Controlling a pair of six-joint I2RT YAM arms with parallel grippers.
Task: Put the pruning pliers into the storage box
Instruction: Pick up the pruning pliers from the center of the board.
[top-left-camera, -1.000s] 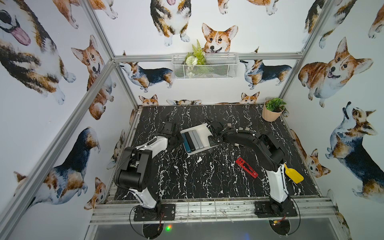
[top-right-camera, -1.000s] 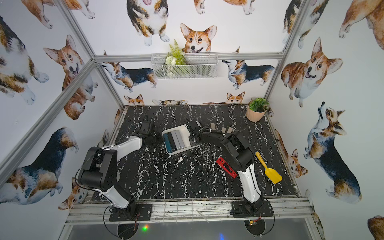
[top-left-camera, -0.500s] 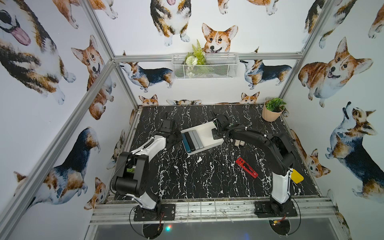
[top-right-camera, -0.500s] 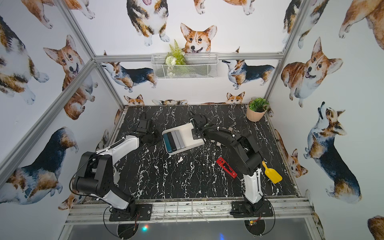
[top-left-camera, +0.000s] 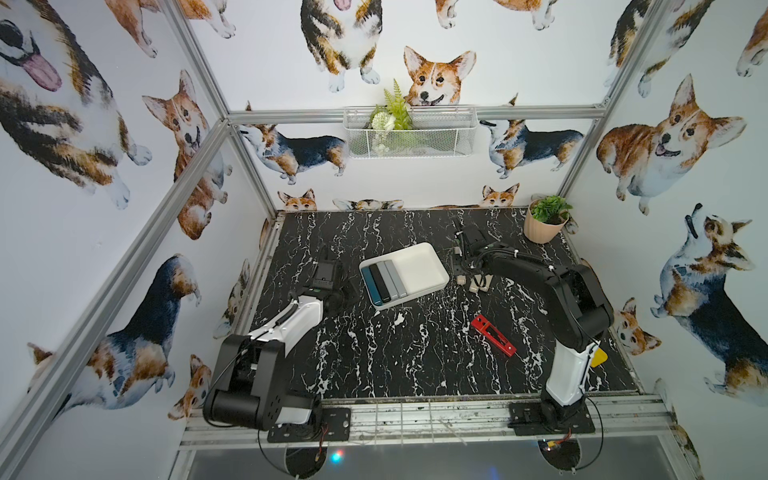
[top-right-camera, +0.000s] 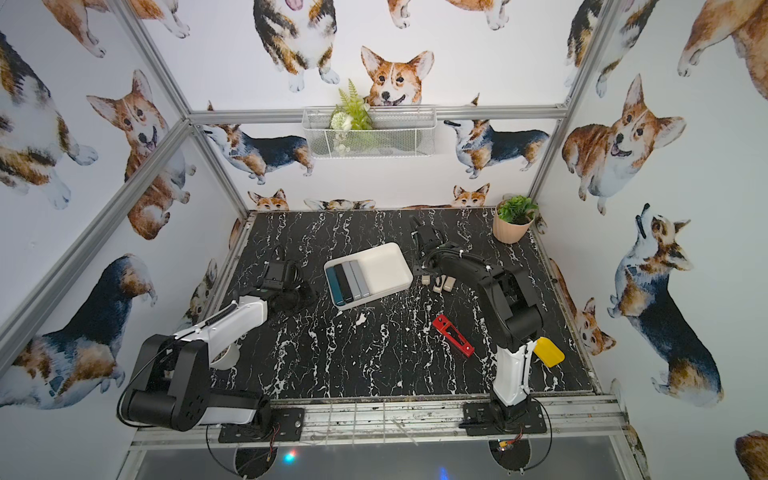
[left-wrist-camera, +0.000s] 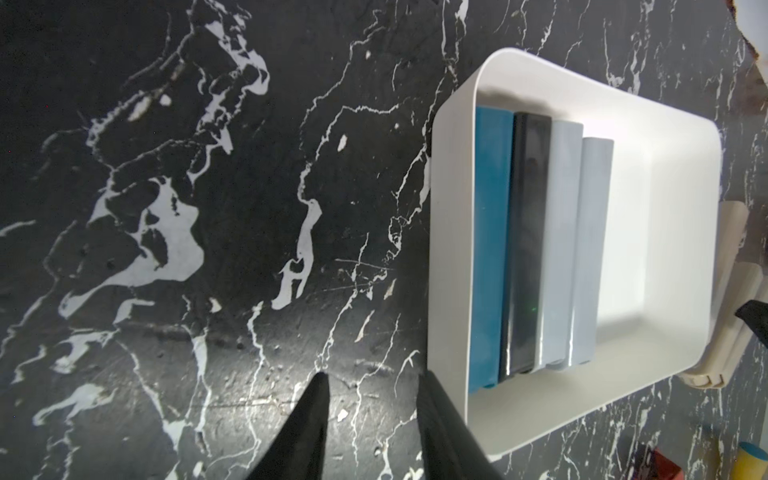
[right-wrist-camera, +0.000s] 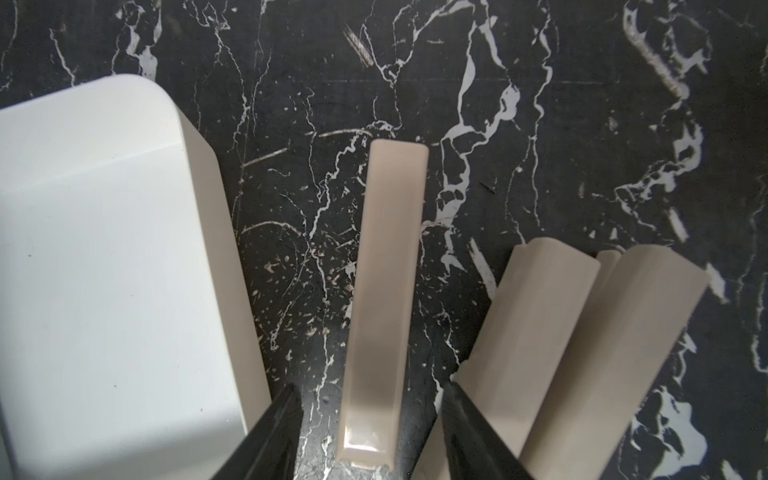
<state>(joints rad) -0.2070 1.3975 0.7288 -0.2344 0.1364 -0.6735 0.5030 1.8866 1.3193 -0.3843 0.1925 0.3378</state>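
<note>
Having left the storage box, the right gripper now stands released astride a beige pruning plier, seemingly not touching it. The left gripper gapes empty beside the box.

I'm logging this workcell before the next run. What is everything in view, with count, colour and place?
storage box: one, white, mid-table.
teal pliers: one, teal, in box.
black pliers: one, black, in box.
grey pliers: two, grey, in box.
beige pliers: three, beige, table beside box.
red pliers: one, red, table, apart from box.
shovel: one, yellow, table's right edge, partly hidden.
potted plant: one, green, beige pot, back corner.
wire-mesh basket: one, white, back wall.
table: one, black marble, cell floor.
left gripper: one, black, open beside box.
right gripper: one, black, open astride one beige pliers.
</note>
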